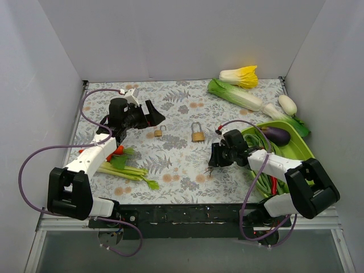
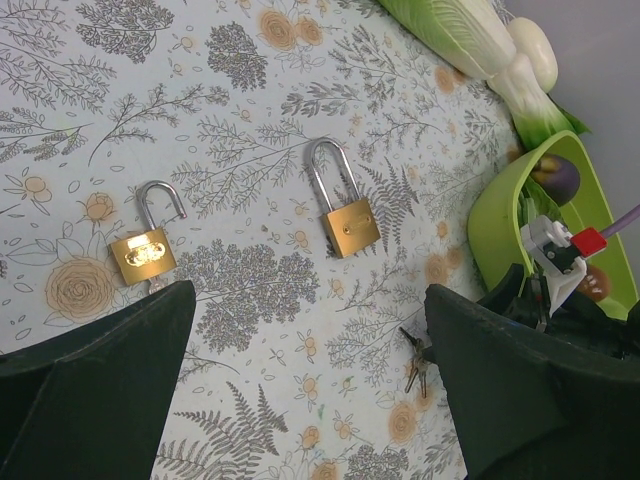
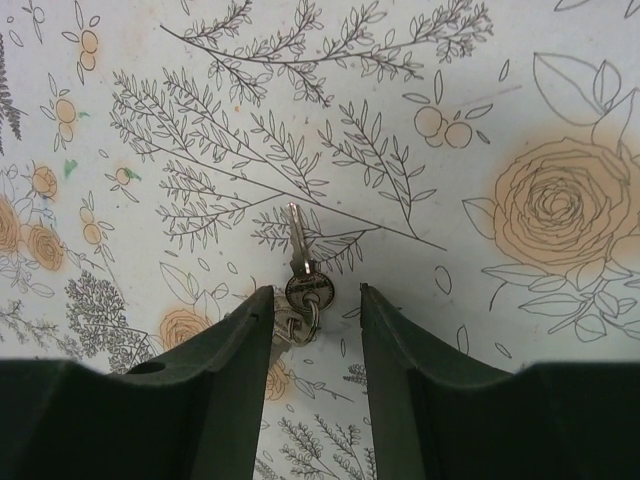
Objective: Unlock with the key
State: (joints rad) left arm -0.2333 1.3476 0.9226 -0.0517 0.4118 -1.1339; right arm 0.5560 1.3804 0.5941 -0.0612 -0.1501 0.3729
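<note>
The key (image 3: 300, 280), small silver keys on a ring, lies flat on the floral cloth. My right gripper (image 3: 315, 293) hangs low over it, partly open and closing. The ring sits between the fingertips, close against the left finger (image 3: 235, 340), and one blade points away from me. From above, the right gripper (image 1: 215, 162) is front of centre with the key (image 1: 209, 169) at its tip. The key (image 2: 418, 360) also shows in the left wrist view. My left gripper (image 2: 308, 295) is wide open and holds nothing. It hovers at the back left (image 1: 145, 114), near the smaller brass padlock (image 2: 143, 250).
A larger brass padlock (image 1: 198, 133) stands mid-table, right of the smaller one (image 1: 158, 132). A green tray (image 1: 301, 149) with an eggplant (image 1: 276, 135) sits close behind my right arm. Toy cabbages (image 1: 236, 94) lie at the back right. Greens and a carrot (image 1: 122, 165) lie beside my left arm.
</note>
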